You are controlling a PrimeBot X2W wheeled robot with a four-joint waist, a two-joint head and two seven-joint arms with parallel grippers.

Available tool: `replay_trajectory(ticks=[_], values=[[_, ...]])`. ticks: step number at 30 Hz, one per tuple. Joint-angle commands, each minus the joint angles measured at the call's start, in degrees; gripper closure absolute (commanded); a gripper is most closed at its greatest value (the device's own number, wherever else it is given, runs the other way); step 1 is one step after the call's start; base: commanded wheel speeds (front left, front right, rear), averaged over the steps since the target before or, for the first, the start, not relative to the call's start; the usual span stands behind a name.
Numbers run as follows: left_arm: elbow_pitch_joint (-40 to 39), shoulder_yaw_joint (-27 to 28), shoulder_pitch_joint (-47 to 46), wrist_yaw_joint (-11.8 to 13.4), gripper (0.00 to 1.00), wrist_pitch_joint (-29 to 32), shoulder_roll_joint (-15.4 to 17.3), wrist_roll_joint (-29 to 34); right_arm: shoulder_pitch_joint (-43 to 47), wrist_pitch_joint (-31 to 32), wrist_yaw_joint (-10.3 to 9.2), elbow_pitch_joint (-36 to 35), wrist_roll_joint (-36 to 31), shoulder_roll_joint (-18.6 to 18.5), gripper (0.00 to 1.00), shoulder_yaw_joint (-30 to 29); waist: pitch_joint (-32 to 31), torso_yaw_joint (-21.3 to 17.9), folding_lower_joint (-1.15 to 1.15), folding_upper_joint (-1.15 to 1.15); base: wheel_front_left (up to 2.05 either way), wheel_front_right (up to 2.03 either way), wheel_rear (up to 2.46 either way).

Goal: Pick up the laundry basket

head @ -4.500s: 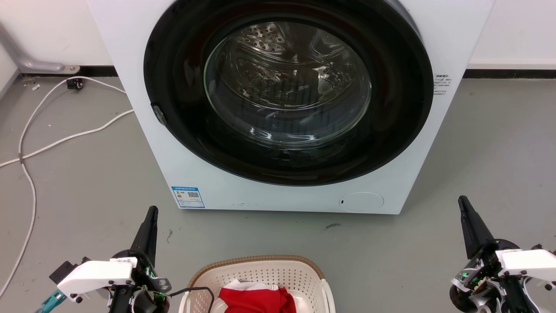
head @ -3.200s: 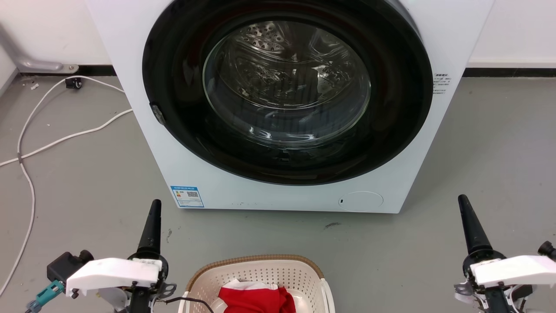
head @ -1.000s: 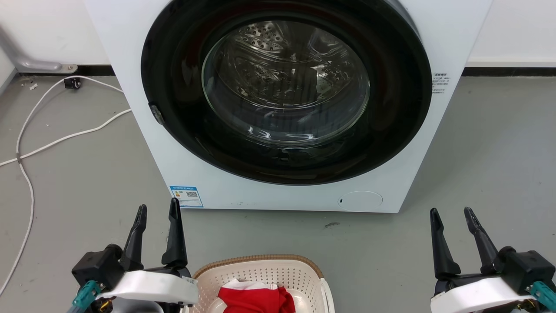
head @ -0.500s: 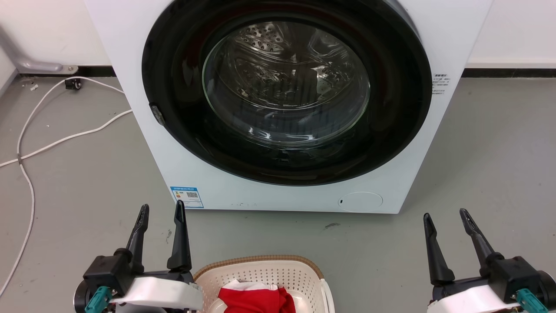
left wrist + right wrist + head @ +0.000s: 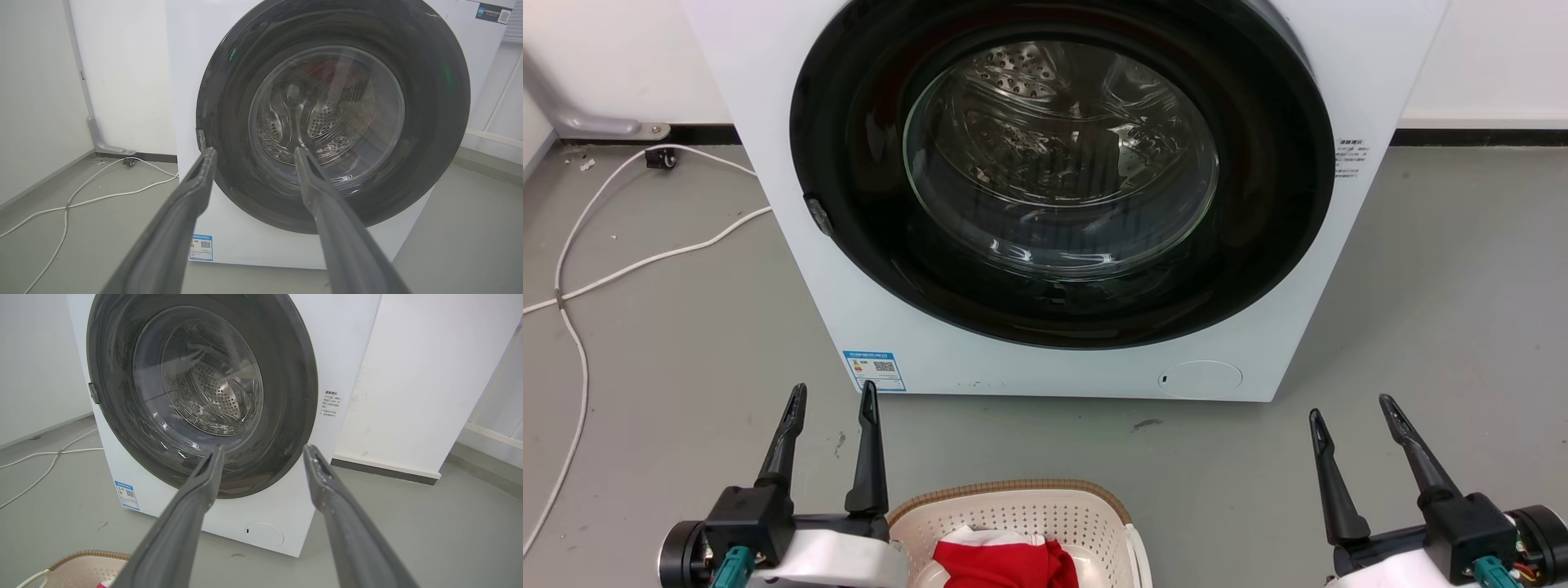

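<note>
Right now the cream-white perforated plastic laundry basket with its brown woven-look rim sits on the grey floor at the bottom edge of my head view. It lies between my two arms and in front of the big white front-loading washing machine, with a red garment lying inside it. Nothing grips it yet.

My worry is aim. Both grippers point forward past the basket toward the machine, so if I drive ahead without turning the wrists down and inward, the long dark fingers could knock the glass door or shove the basket's wall instead of catching a white side handle. The left gripper is just beside the basket's left rim, so a careless inward swing could tip it or snag the cloth. The right gripper is well apart from it, and an uneven closing-in would likely skew the lift. With part of the basket cut off below my head view, I'd be judging the handles half blind.

Both arms are held low in front of me, fingers aimed at the machine's door in each wrist view, and both pairs of jaws stand apart with nothing between them
</note>
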Motion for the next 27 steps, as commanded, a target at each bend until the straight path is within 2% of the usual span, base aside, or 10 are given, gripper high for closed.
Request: replay_trajectory(ticks=[1, 6, 27], values=[[-0.16, -0.16, 0.72, 0.27, 0.0, -0.57, 0.12, 1.12, 0.52, -0.54, -0.02, -0.53, -1.18, -0.13, 0.0, 0.09, 0.0, -0.01, 0.0, 0.0, 0.0, 0.0, 0.0], [-0.27, -0.23, 1.06, 0.49, 0.0, -1.03, 0.13, 3.21, 0.93, -0.97, -0.02, -0.88, -3.05, -0.12, 0.0, 0.12, -0.06, -0.04, 0.0, 0.0, 0.0, 0.0, 0.0], [0.55, -0.03, 1.15, 0.97, 0.0, -0.9, 0.12, 3.47, 0.91, -0.87, -0.02, -1.34, 3.65, -0.11, 0.0, -0.66, 0.06, -0.08, 0.0, 0.0, 0.0, 0.0, 0.0]])
